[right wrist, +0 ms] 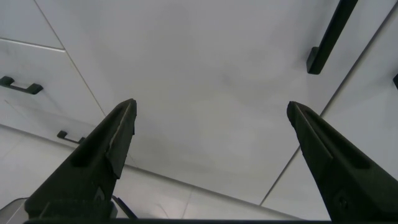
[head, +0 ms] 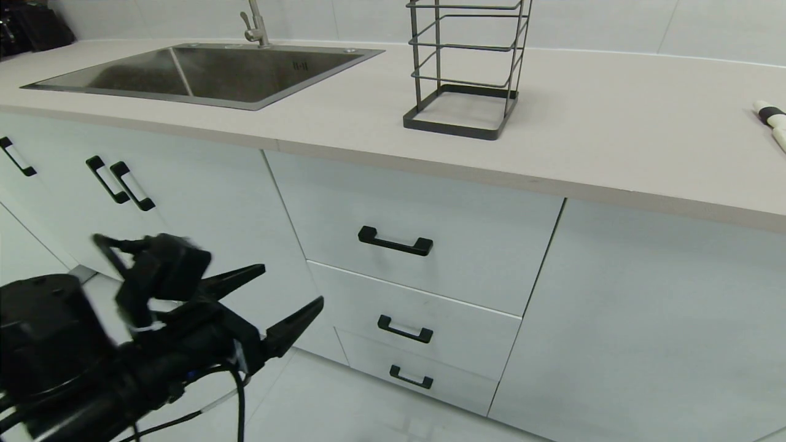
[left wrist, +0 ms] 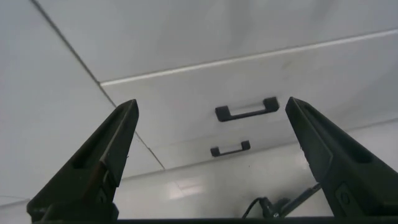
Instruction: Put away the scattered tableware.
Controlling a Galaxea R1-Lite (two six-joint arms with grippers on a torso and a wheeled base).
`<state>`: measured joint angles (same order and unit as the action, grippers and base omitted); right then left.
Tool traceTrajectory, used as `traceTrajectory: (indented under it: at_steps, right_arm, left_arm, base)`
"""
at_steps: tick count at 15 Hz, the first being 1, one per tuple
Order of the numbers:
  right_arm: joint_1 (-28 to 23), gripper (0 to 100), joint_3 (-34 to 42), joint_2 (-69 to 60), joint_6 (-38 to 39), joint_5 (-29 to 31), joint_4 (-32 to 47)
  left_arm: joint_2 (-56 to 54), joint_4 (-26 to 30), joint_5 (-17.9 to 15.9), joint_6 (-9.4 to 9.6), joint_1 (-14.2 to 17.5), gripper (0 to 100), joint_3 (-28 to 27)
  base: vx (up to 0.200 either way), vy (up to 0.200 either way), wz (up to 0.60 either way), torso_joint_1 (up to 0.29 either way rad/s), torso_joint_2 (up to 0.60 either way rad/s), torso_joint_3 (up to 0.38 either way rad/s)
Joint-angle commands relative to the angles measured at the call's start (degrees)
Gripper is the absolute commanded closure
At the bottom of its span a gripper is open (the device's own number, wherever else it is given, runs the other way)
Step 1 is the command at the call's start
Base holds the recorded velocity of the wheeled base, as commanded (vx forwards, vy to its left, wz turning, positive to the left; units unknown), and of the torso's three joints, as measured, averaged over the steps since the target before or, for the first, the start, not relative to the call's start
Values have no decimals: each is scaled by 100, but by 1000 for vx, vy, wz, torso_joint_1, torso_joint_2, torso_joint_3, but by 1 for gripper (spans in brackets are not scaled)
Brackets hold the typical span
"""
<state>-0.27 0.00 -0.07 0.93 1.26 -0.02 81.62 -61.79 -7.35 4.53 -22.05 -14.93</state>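
Observation:
On the counter's far right edge lies a white utensil with a black band, partly cut off by the picture's border. A black wire rack stands empty on the counter, right of the sink. My left gripper hangs low in front of the cabinets, well below the counter, open and holding nothing. In the left wrist view the left gripper faces the lower drawer handles. My right gripper is open too, facing a plain white cabinet door.
Three drawers with black handles sit under the counter below the rack. Cabinet doors with black handles are under the sink. A faucet rises behind the sink. The beige countertop stretches wide to the right.

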Motion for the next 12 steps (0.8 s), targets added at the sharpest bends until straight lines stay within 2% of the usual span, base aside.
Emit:
traceTrajectory:
  at_steps: [1,2,4,6,7,8,9,10,11,12]
  right_arm:
    - [0,0,0,7,-5,-3,2]
    - [0,0,0,7,-5,-3,2]
    - [0,0,0,7,-5,-3,2]
    - [0,0,0,7,-5,-3,2]
    - [0,0,0,7,-5,-3,2]
    - [0,0,0,7,-5,-3,2]
    - [0,0,0,7,-5,-3,2]
    - [0,0,0,7,-5,-3,2]
    - [0,0,0,7,-5,-3,2]
    - [0,0,0,7,4,6,2]
  left_arm:
    - [-2115,80,41,-278,61,0,799]
    - [-2932,264,41,-304,272,0,1098]
    - [-4022,730,93,-383,509,0,1291]
    - [-5314,1926,181,-673,667,0,1353]
    - [-5982,2637,190,-963,764,0,1282]
    - [-6527,3297,173,-1095,904,0,1282]
    - [-6993,3929,173,-1104,957,0,1291]
    - [-7221,4246,173,-1104,975,0,1326]
    - [-7494,4720,164,-1086,1159,0,1493]
    - [-7582,5090,173,-1060,1212,0,1493]
  base:
    - [0,0,0,0,0,0]
    - [0,0,0,0,0,0]
    - [0,0,0,0,0,0]
    - [0,0,0,0,0,0]
    - [0,0,0,0,0,0]
    - [0,0,0,0,0,0]
    - [0,0,0,0,0,0]
    - [0,0,0,0,0,0]
    - [0,0,0,0,0,0]
    - [0,0,0,0,0,0]
